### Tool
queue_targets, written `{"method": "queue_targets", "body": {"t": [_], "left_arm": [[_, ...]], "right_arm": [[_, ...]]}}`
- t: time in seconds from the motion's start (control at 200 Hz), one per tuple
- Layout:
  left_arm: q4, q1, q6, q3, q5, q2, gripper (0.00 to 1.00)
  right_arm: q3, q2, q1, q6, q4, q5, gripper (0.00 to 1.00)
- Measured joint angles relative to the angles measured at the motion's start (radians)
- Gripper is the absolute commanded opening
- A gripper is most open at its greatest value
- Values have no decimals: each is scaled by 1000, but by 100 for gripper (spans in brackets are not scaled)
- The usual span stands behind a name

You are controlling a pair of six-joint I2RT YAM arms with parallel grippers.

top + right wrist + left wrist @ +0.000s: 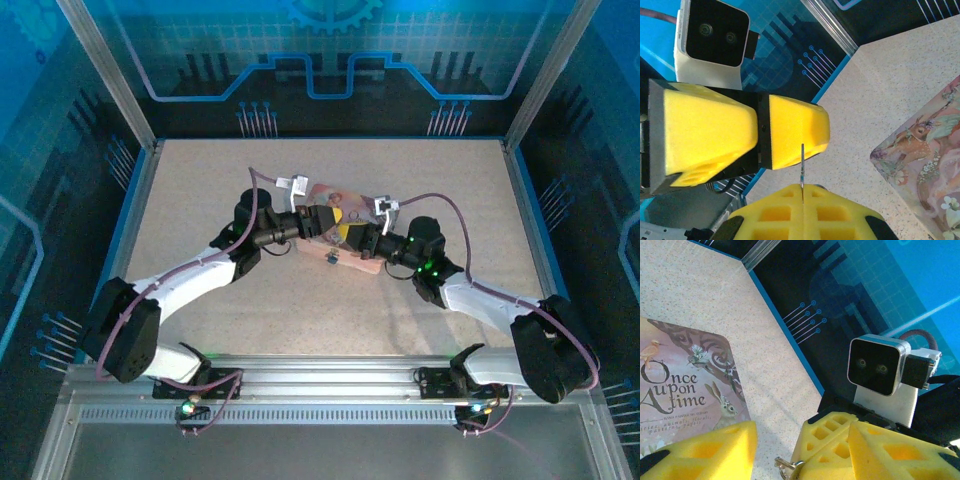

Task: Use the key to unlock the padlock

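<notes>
Closest to the lens in the right wrist view are the right gripper's own yellow pads, pressed together. The key is pinched in the seam between them, a thin dark sliver standing straight out past the tips.

Just beyond the key's tip sits the left gripper, facing the right one almost nose to nose. The blade's end meets the lower edge of one of its pads. The left jaws are parted, with a gap between the pads.

In the left wrist view, the key shows low down, just beside the yellow foam. Only a small silvery loop and a stub of it are visible. The right gripper is carrying it.

Outward from both jaws, the pink tin lies flat on the speckled table, below and to one side of the meeting point and touched by neither gripper.

As for progress, I judge that the key is firmly in hand and raised to the other gripper, so the fetching is done. Nothing shows the blade seated in a keyhole. Lining it up, pushing it in, turning it and freeing the shackle all appear to be left. With no lock clearly visible, I would treat the alignment as unconfirmed.
</notes>
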Motion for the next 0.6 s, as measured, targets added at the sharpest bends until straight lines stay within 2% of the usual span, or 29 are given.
{"method": "queue_targets", "body": {"t": [0.21,0.47,0.525,0.6], "left_arm": [[3,-8,-1,9,0,10,35],[4,-9,-2,16,-1,10,0],[-1,-9,6,19,-1,10,0],[-21,-9,14,23,-2,8,0]], "right_arm": [[13,0,6,4,8,3,0],[24,1,6,7,-1,8,0],[25,1,6,6,-6,13,1],[28,1,6,6,-23,11,12]]}}
